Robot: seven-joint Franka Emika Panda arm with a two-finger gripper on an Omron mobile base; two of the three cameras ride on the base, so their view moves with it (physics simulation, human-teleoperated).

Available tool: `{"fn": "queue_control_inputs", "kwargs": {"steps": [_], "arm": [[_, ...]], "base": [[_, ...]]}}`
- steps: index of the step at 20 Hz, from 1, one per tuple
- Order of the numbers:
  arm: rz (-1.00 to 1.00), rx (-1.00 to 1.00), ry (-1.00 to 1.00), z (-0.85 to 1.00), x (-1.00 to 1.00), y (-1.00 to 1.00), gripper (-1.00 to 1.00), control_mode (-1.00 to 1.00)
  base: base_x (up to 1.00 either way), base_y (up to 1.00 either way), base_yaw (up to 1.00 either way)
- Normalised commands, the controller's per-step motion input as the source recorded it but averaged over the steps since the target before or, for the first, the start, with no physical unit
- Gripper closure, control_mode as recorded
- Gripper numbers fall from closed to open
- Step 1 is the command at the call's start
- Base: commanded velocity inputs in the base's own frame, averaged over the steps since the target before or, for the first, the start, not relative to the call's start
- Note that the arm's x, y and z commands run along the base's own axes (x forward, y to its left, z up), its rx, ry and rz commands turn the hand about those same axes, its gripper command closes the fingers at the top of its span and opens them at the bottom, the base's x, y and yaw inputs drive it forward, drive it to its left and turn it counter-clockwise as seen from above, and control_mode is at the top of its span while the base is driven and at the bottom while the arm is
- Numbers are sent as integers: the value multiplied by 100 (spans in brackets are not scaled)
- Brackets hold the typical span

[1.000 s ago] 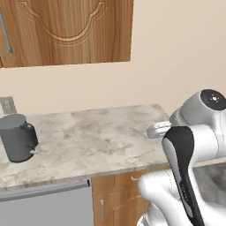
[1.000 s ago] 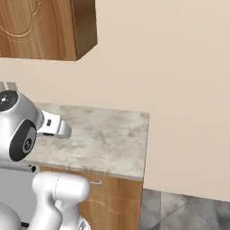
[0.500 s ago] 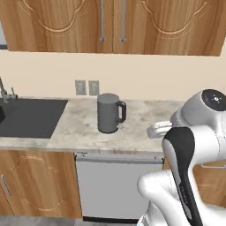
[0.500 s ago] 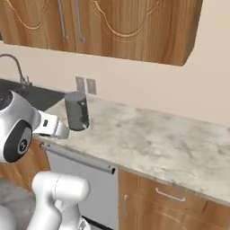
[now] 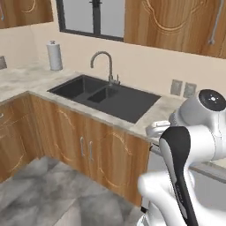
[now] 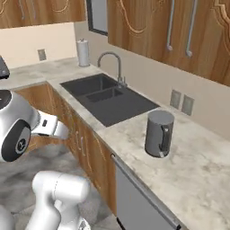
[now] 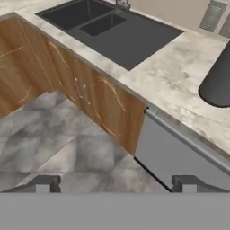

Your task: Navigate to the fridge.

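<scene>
Cannot tell where the fridge stands from here, nor how it lies relative to the hand.

Gripper [image 7: 116, 184] spread wide, holding nothing, the two dark fingertips far apart and aimed down at the grey tiled floor [image 7: 54, 134] in front of the lower cabinets [image 7: 85, 94].

To the right of the hand: a grey dishwasher front [image 7: 179, 157], set under the marbled counter [image 7: 175, 76] just beside the wooden doors. Above it on the counter, a dark grey kettle [image 6: 159, 133], upright, handle turned away from the sink.

Further along the counter, a black double sink [image 5: 106, 95] sunk into the stone, with a curved grey faucet [image 5: 103, 64] at its back rim. Past the sink, near the corner where the counter turns, a white paper towel roll [image 5: 54, 55] standing upright.

On the beige wall between sink and kettle, two grey outlets [image 6: 181, 101] side by side. Over the sink, a dark-framed window [image 5: 92, 17]; beside it, wooden upper cabinets [image 5: 176, 22] with long grey bar handles.

Between base and wall, the whole run of counter and cabinets, blocking the way straight forward; open floor to the left, along the cabinet fronts.
</scene>
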Motion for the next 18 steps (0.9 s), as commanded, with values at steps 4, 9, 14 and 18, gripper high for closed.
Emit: {"fn": "queue_control_inputs", "kwargs": {"steps": [4,9,14,18], "arm": [[0,0,0,0,0,0,-100,100],[0,0,0,0,0,0,-100,100],[0,0,0,0,0,0,-100,100],[0,0,0,0,0,0,-100,100]], "base": [[0,12,97],[0,0,100],[0,0,100],[0,0,100]]}}
